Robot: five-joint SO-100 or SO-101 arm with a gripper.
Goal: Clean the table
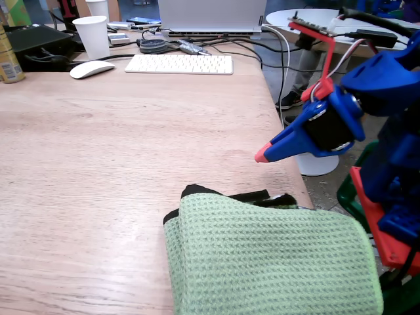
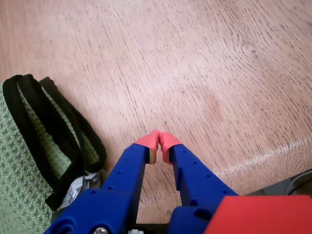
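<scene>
One table (image 1: 98, 164) is seen, a light beige wood-grain top with straight edges, filling most of the fixed view and nearly all of the wrist view (image 2: 195, 73). One green cloth (image 1: 262, 262) is laid on its near right part, waffle-textured, folded, with a black hem shown at the fold; in the wrist view the cloth (image 2: 19, 161) is seen at the left edge with its black-edged layers stacked, and a bit of crinkled silver material is glimpsed beneath it. One gripper (image 1: 262, 155) is counted, blue plastic with red-pink tips, held above the table's right edge, clear of the cloth. In the wrist view the gripper (image 2: 159, 146) is shown with both tips pressed together and nothing between them, bare wood below. At the far end of the table are counted: one white keyboard (image 1: 178, 63), flat and rectangular; one white mouse (image 1: 91, 69), smooth and rounded; two white paper cups (image 1: 92, 36), one behind the other; one yellow can (image 1: 9, 59), partly cut off; one silver laptop (image 1: 209, 16). Several cables are noted behind the keyboard. One small white round table (image 1: 308, 20) is seen beyond the right edge.
</scene>
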